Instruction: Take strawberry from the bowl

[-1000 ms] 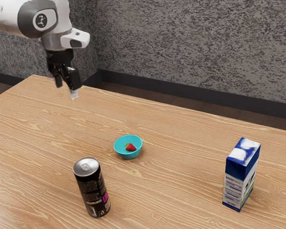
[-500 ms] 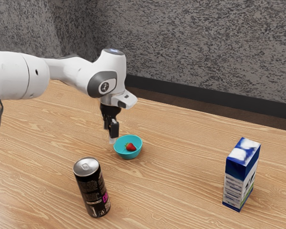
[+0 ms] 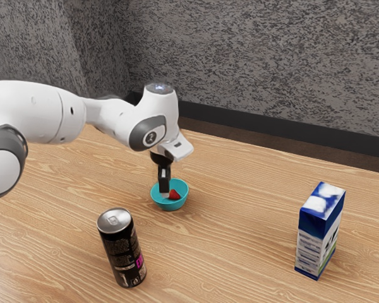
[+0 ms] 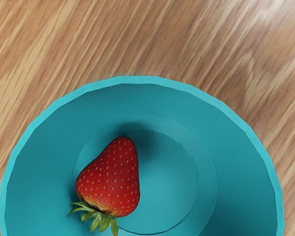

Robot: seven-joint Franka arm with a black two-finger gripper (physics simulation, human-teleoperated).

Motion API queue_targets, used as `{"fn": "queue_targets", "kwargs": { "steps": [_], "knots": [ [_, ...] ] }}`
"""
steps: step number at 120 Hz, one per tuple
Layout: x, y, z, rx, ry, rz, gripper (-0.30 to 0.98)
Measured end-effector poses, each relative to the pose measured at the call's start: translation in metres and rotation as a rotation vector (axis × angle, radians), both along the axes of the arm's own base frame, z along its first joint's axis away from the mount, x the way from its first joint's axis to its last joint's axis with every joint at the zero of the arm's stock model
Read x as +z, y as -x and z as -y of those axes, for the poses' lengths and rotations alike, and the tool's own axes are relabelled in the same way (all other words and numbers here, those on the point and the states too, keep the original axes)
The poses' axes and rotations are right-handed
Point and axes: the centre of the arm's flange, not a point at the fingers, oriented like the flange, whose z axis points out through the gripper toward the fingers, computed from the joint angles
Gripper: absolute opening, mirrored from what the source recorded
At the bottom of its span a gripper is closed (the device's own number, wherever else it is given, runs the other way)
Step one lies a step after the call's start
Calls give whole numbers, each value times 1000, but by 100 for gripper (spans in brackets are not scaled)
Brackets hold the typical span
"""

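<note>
Approaching the grasp is the step in hand, as we judge it. In the exterior view, our arm [image 3: 47,115] reaches out from the exterior view's left, and the gripper [image 3: 165,191] points downward at the bowl [image 3: 170,206], its lower end overlapping the near edge of the strawberry's position. The strawberry [image 3: 175,195] lies inside the bowl, so removal is not yet done. We cannot tell from this side how wide the gripper is set, nor whether its lower end is above the bowl's opening or within it; no grasp on the fruit can be confirmed. The can [image 3: 122,252] stands upright near the bowl, and the carton [image 3: 319,233] stands well apart toward the exterior view's right; neither appears to obstruct a vertical approach. In the wrist view, the strawberry rests on its side, off the centre of the bowl's base, with its leafy cap [image 4: 96,216] attached and nothing clamped around it. For the next move, we should centre over the fruit, confirm adequate opening, descend with clearance from the bowl's wall, then close on the red body and lift straight up. Caution: contact with the wall could shift the bowl, and an off-centre closure could roll the strawberry away from us.
</note>
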Motion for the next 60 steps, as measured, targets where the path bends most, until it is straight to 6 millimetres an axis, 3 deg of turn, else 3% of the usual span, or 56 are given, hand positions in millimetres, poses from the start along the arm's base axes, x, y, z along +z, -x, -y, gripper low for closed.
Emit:
{"fn": "queue_targets", "kwargs": {
  "steps": [39,60],
  "knots": [
    [-5,-1,3,-109,12,22,47],
    [-21,0,1,-142,13,9,43]
  ]
}}
